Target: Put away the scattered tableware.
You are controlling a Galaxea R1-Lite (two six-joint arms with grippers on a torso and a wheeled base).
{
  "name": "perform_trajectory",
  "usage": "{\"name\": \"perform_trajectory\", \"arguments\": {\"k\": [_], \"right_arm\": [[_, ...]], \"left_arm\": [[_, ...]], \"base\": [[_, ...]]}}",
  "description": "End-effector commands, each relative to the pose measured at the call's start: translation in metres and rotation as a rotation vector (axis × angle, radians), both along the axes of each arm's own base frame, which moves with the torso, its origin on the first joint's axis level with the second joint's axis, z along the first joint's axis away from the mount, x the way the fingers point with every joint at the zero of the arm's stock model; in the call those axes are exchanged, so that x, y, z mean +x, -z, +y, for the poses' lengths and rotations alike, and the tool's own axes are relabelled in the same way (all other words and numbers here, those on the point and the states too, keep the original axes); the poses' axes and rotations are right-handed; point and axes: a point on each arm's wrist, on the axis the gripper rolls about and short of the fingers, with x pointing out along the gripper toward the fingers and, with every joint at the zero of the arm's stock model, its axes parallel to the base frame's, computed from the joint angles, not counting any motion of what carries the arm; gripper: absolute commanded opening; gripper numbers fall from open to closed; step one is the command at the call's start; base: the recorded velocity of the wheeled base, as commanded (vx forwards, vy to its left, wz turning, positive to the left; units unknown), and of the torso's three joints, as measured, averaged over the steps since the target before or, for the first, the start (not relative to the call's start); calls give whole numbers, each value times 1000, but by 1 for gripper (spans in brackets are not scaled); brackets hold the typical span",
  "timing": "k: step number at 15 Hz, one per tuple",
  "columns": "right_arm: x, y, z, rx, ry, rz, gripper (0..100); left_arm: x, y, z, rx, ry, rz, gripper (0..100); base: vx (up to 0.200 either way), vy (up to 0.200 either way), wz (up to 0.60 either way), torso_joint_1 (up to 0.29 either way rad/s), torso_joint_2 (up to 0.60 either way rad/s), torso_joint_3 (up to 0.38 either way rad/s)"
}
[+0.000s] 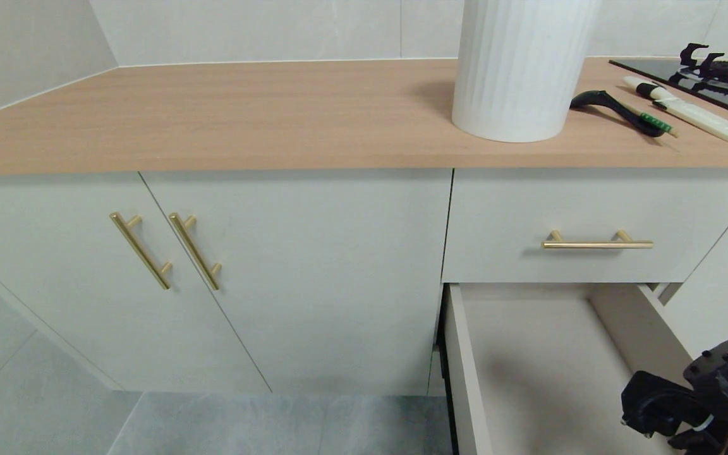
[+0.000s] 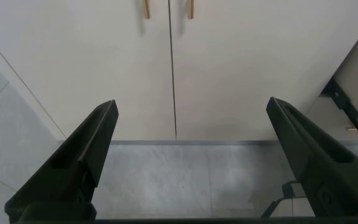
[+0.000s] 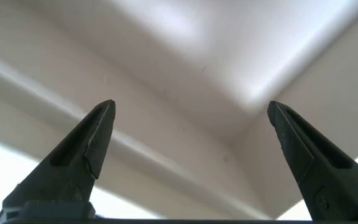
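Left tool [image 2: 190, 104] and right tool [image 3: 190, 104] gape empty; the right hangs over the open drawer [image 1: 528, 366], lower right; best lift clear before reaching the tabletop's [image 1: 244, 114] black utensil [image 1: 617, 109].

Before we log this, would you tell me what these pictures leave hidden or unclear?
Head view: the white ribbed container is cut off by the top edge; its contents are unseen.
Head view: the stove runs off the right edge.
Head view: the open drawer passes the bottom edge, and the right arm covers its near corner.
Head view: the green-handled utensil is too small to identify.
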Motion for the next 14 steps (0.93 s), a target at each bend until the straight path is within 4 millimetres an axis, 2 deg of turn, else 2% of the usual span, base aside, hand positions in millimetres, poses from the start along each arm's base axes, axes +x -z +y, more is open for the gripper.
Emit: {"name": "perform_trajectory", "arguments": {"k": [1, 4, 6, 8, 9, 10, 11, 14], "right_arm": [[0, -6, 1, 23, 0, -35, 100], [13, -33, 1, 149, 114, -167, 100], [11, -69, 0, 330, 215, -289, 100], [6, -93, -3, 446, 271, -346, 100], [6, -93, -3, 446, 271, -346, 100], [-14, -106, -14, 484, 255, -362, 100], [-22, -113, -18, 516, 194, -390, 100], [-20, -116, -27, 499, 222, -445, 100]], "left_arm": [[0, 0, 0, 0, 0, 1, 100], [0, 0, 0, 0, 0, 1, 100], [0, 0, 0, 0, 0, 1, 100], [0, 0, 0, 0, 0, 1, 100], [0, 0, 0, 0, 0, 1, 100], [0, 0, 0, 0, 0, 1, 100], [0, 0, 0, 0, 0, -1, 100], [0, 0, 0, 0, 0, 1, 100]], "base": [[0, 0, 0, 0, 0, 0], [0, 0, 0, 0, 0, 0], [0, 0, 0, 0, 0, 0], [0, 0, 0, 0, 0, 0], [0, 0, 0, 0, 0, 0], [0, 0, 0, 0, 0, 0], [0, 0, 0, 0, 0, 0], [0, 0, 0, 0, 0, 0]]}}
